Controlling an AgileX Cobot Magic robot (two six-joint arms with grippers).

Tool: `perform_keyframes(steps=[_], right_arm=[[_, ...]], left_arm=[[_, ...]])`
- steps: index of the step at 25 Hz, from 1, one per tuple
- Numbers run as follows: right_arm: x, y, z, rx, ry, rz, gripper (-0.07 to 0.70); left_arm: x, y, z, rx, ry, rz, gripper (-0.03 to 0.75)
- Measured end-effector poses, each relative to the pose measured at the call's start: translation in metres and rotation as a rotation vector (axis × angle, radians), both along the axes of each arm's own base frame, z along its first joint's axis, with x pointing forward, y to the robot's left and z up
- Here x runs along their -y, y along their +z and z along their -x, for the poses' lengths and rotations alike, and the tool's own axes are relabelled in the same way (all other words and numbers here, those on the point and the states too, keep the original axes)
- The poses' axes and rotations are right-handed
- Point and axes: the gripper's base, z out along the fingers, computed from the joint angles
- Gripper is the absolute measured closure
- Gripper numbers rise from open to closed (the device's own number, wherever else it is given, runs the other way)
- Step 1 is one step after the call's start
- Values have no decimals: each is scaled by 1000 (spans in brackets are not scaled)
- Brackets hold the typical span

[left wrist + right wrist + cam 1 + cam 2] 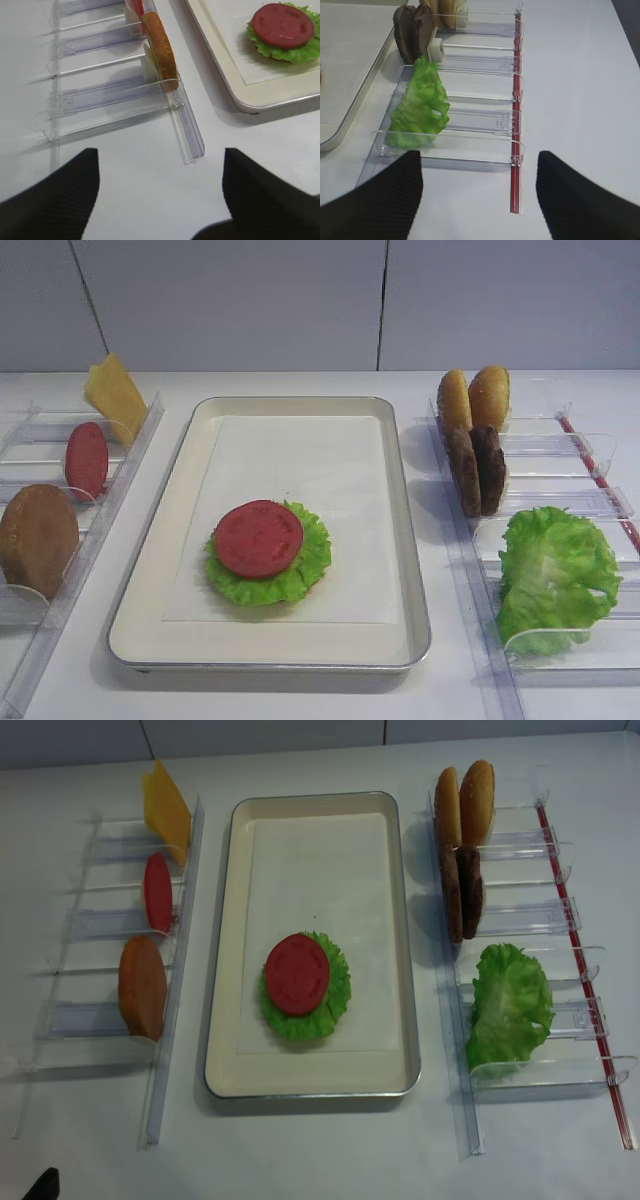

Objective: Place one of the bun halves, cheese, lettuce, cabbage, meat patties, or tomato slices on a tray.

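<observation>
The tray (415, 570) lies mid-table with a tomato slice (258, 538) resting on a round ruffled green leaf (305, 575). Which green leaf is lettuce and which is cabbage I cannot tell. The left rack holds cheese (114, 395), another tomato slice (87, 460) and a bun half (38, 538). In the right rack stand two bun halves (472, 397), two meat patties (476, 470) and a loose green leaf (555, 575). My left gripper (160, 152) hangs open over bare table in front of the left rack. My right gripper (478, 155) is open in front of the right rack, holding nothing.
Clear plastic racks flank the tray, the left rack (100, 920) and the right rack (560, 910) with a red strip (590, 980) along its outer side. White table (320, 1150) stretches in front of the tray. A grey wall (300, 300) stands behind.
</observation>
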Motion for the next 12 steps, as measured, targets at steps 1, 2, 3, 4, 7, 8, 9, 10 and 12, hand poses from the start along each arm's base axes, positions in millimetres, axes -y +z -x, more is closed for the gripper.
perform_keyframes(steps=[1, 2, 3, 4, 7, 8, 9, 10, 12], right_arm=[[0, 0, 0, 0, 0, 0, 140], [0, 0, 0, 0, 0, 0, 140], [0, 0, 0, 0, 0, 0, 140], [0, 0, 0, 0, 0, 0, 140], [0, 0, 0, 0, 0, 0, 139], [0, 0, 0, 0, 0, 0, 139], [0, 0, 0, 0, 0, 0, 140], [0, 0, 0, 0, 0, 0, 140], [0, 0, 0, 0, 0, 0, 140]], left_arm=[[0, 0, 0, 0, 0, 0, 230], [0, 0, 0, 0, 0, 0, 230], [0, 0, 0, 0, 0, 0, 230], [0, 0, 0, 0, 0, 0, 230], [0, 0, 0, 0, 0, 0, 230], [0, 0, 0, 0, 0, 0, 230], [0, 0, 0, 0, 0, 0, 230], [0, 0, 0, 0, 0, 0, 230], [0, 0, 0, 0, 0, 0, 230]])
